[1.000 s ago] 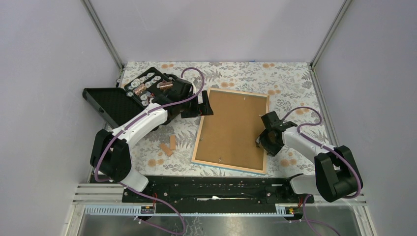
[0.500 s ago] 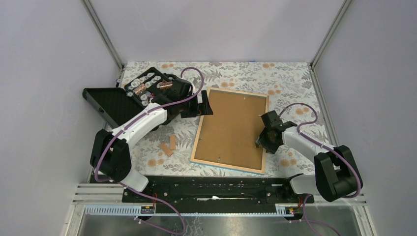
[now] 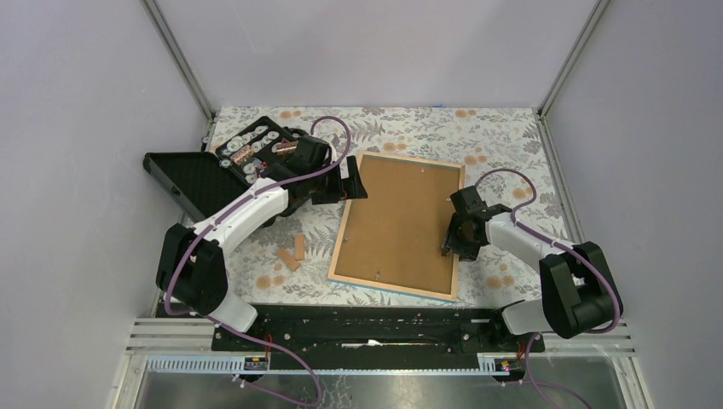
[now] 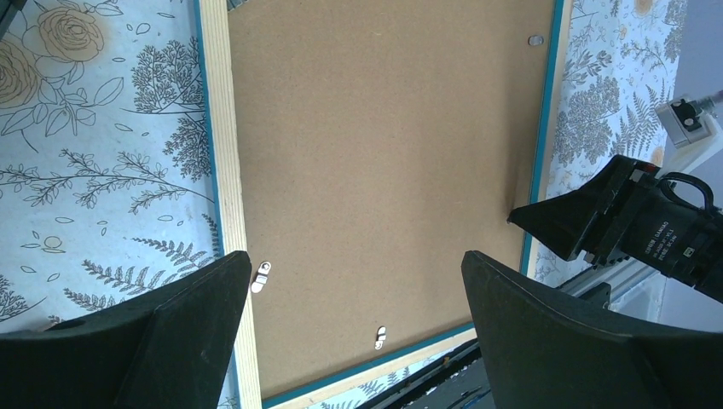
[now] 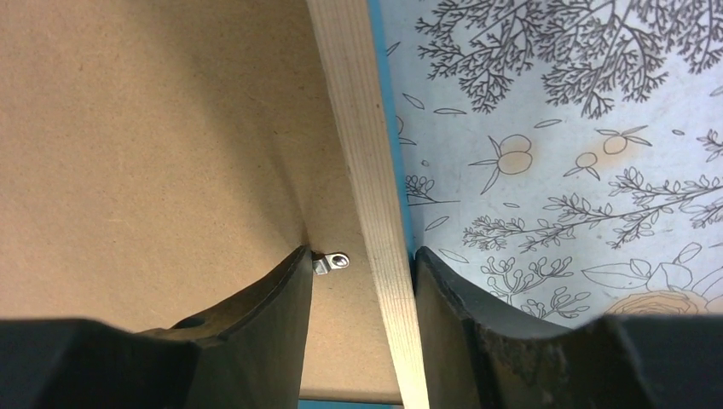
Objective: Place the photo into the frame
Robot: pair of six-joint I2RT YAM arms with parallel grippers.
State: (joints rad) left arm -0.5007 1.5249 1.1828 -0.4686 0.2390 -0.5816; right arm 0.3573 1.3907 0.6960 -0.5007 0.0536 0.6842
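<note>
The frame lies face down on the floral table, light wood rim up, with the plain brown backing board inside it. The photo is hidden. My left gripper is open and empty above the frame's far left corner; in the left wrist view its jaws span the backing board. My right gripper is at the frame's right rim. In the right wrist view its jaws are narrowly apart astride the wood rim, the left finger against a small metal tab.
An open black case of small parts with its lid stands at the back left. Two small wooden pieces lie left of the frame. A black rail runs along the near edge. Grey walls close in three sides.
My right gripper has turned in place at the right rim. The frame has slid slightly to the left. My left gripper has stayed in place.
</note>
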